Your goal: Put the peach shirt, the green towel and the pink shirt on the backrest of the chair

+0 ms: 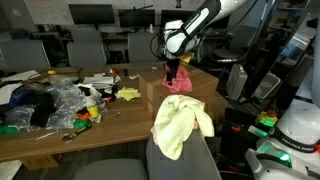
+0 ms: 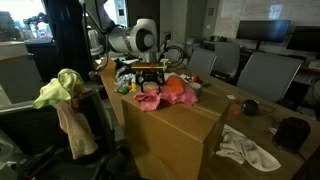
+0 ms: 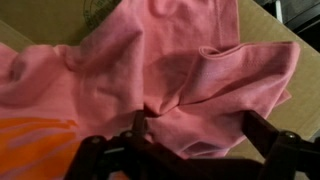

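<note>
**Pink shirt heaped on box top; gripper open above it**

Concealment: The long rose-pink fabric shirt (image 3: 190,70) runs off the wrist view at left, top and bottom, so its full outline is not shown. Its orange patch (image 3: 35,145) is cut off at the lower left corner. Whether the fingertips (image 3: 140,125) press the cloth or stand just clear cannot be determined. In an exterior view the soft pale yellow-green towel (image 2: 55,88) partly covers the pale peach cloth shirt (image 2: 75,128).

Orientation: The pink shirt lies crumpled on top of the brown cardboard box (image 2: 170,135), which stands on the cluttered wooden table (image 1: 100,135). In the wrist view the heap spreads wider left to right than near to far. Collar and hem cannot be made out.

Gripper: The black Robotiq gripper (image 3: 197,128) hangs directly over the pink shirt. Its two fingers are spread wide with a raised fold between them, and nothing is gripped.

Surroundings: The green towel and the peach shirt hang over the backrest of the large grey fabric office chair (image 1: 200,162), on the near side of the box.

Count: One pink shirt, one green towel, one peach shirt, one cardboard box, one chair carrying cloth.
</note>
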Motion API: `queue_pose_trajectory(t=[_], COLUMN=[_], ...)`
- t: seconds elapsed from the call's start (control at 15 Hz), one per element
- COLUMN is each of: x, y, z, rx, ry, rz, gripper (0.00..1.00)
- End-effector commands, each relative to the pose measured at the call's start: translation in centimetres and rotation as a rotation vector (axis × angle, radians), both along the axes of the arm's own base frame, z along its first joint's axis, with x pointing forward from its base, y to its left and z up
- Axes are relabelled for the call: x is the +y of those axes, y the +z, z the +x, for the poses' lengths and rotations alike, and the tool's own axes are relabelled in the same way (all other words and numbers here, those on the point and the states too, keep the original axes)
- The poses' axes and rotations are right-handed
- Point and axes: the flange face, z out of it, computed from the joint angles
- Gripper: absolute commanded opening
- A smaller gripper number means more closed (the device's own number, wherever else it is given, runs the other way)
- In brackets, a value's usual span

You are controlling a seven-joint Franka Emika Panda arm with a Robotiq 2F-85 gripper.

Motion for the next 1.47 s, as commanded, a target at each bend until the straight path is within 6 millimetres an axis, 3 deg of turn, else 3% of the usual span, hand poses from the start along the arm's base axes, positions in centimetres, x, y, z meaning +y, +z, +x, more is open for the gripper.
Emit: queue_pose_trajectory(t=[0.0,0.73,0.8,0.93,1.4], x=[-0.1,-0.1,-0.2,-0.3,-0.6], y=[-0.6,-1.5,-1.6,-1.8,-1.1], z=[0.4,0.0,-0.1,-0.2,-0.5], rx=[0.031,0.061,0.065,0.078,0.096], ry=[0.001,0.008,0.007,0.008,0.002], rz=[0.011,-0.001,0.003,0.008,0.008], gripper=[1.0,0.98,0.74,0.72,0.19])
